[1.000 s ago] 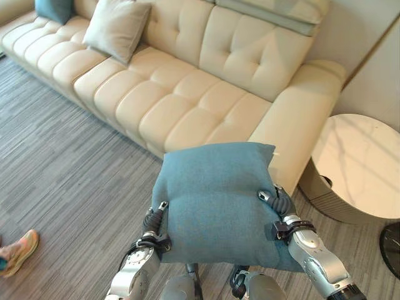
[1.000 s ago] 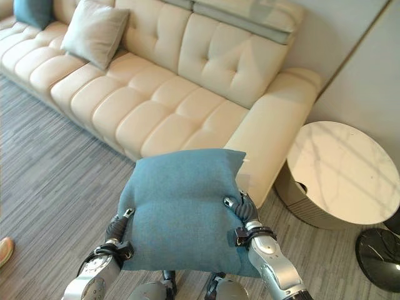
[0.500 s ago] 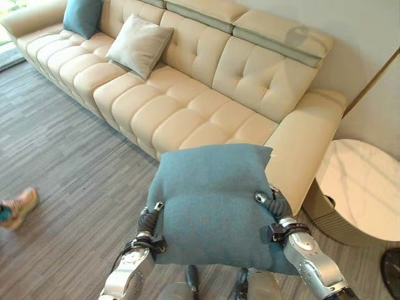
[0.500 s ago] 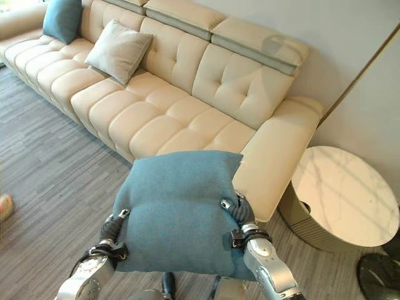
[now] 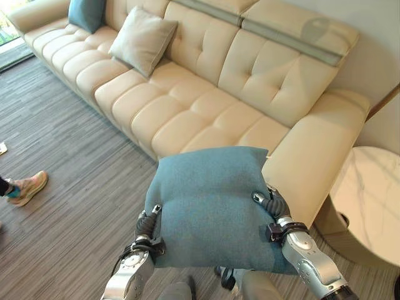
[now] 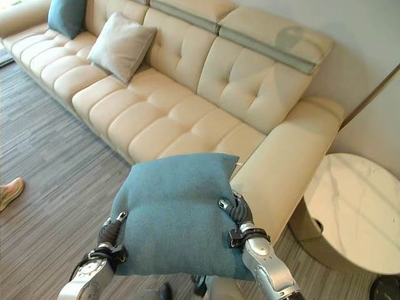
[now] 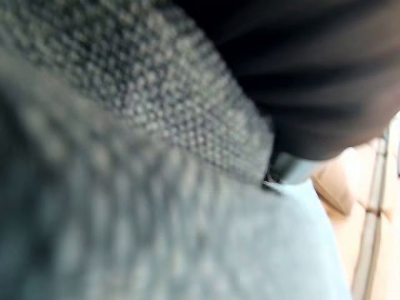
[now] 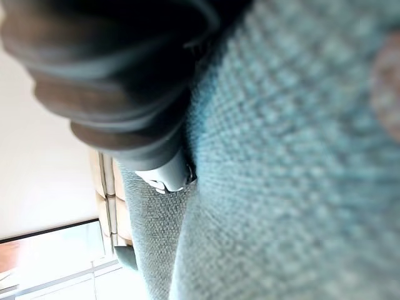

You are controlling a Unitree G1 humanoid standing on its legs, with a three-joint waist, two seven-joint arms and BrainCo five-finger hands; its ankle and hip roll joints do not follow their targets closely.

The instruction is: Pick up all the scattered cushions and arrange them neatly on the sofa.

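A teal cushion (image 5: 209, 203) is held up flat in front of me, between both hands, just short of the cream sofa's (image 5: 187, 106) right end. My left hand (image 5: 149, 224) grips its left edge and my right hand (image 5: 272, 206) its right edge. Each thumb presses on top and the fingers are hidden beneath. The teal cloth (image 8: 300, 156) shows close up in the right wrist view, and likewise the cloth (image 7: 125, 219) in the left wrist view. On the sofa, a beige cushion (image 5: 142, 39) leans on the backrest, with another teal cushion (image 5: 86, 12) at the far left.
A round marble-topped side table (image 5: 375, 200) stands right of the sofa's armrest (image 5: 325, 156). A person's shoe (image 5: 25, 187) rests on the grey striped carpet at the left. The sofa's right seats are bare.
The view has shifted, so the camera moved. The teal cushion stays held the same way between both hands. The person's shoe now shows higher at the left.
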